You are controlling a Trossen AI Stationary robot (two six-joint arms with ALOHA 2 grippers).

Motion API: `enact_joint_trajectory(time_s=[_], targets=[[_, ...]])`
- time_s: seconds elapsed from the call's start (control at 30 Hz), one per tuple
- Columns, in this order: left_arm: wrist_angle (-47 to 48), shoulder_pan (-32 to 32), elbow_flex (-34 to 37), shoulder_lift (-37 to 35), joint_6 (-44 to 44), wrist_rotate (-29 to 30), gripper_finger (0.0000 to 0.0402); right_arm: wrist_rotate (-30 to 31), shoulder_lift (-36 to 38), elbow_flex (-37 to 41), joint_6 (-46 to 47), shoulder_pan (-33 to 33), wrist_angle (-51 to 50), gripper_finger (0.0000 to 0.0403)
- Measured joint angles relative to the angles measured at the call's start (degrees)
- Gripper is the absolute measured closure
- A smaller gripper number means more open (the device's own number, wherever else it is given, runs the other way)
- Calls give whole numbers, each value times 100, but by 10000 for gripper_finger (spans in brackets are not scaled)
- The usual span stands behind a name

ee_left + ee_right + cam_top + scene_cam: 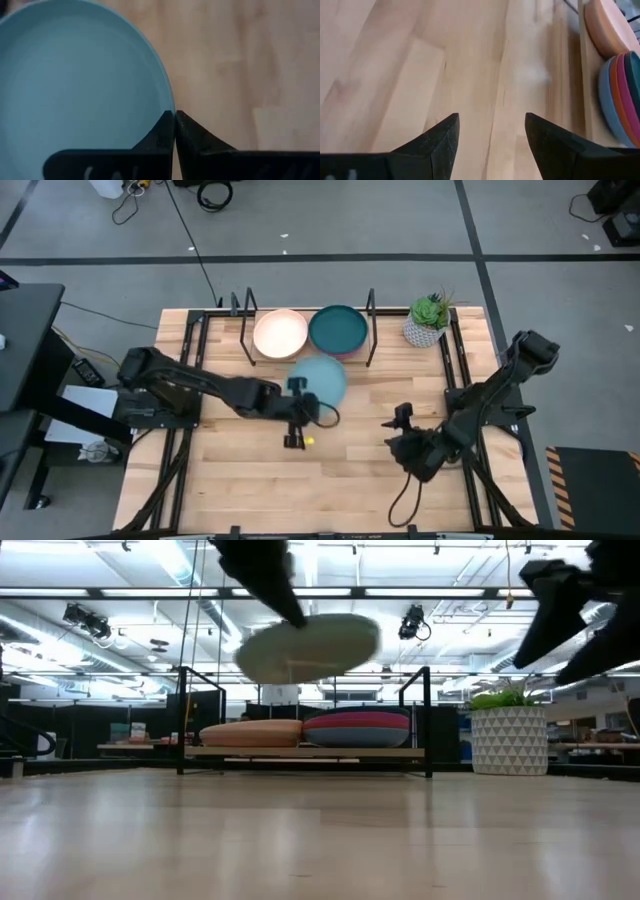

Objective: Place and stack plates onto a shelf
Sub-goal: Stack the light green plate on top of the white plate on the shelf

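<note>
My left tool sits just below the centre of the high view, clenched on the rim of the light blue plate. In my left wrist view the two fingers meet tight on that rim, with the plate filling the upper left of the frame. The low view shows the plate lifted clear of the table, slightly tilted, in the upper middle of the frame above the shelf.

The shelf lies along the upper middle of the high view, between black upright loops. On its left half rests a stack topped by the cream plate; on its right half rests a stack topped by the dark teal plate. From the low view the left stack looks orange at the side, and the right stack shows pink, blue and other edges (I cannot count the layers exactly). The light blue plate overlaps the front edge of the shelf in the high view, between the two stacks.

My right tool hangs at the lower right of centre over bare table, released, its fingers spread apart with nothing between them. A potted plant stands at the shelf's right end.
</note>
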State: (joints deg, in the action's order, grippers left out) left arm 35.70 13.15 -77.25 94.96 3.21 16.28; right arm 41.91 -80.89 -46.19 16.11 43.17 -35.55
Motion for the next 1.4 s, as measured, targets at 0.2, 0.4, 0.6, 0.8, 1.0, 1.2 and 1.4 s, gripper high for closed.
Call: enact_joint_trajectory(time_s=[0.2,0.4,0.6,0.8,1.0,1.2,1.4], targets=[[417,-726,0,-294,41,166,393,-402,801,863,-506,-256,1593,172],[267,-1913,127,-309,12,-228,393,-602,1008,1398,-689,-349,2481,173],[-38,-3065,617,-300,128,-476,393,-669,899,1700,-678,-355,2874,173],[-314,-3277,730,-301,-157,-719,392,-724,797,1686,-724,-368,3113,173],[-301,-3163,715,-304,-155,-735,390,-722,790,1689,-713,-401,3175,173],[23,-3305,715,-304,228,-703,388,-772,790,1689,-687,-399,3306,173],[-104,-3337,833,-239,234,-715,387,-877,790,1689,-666,-399,3384,173]])
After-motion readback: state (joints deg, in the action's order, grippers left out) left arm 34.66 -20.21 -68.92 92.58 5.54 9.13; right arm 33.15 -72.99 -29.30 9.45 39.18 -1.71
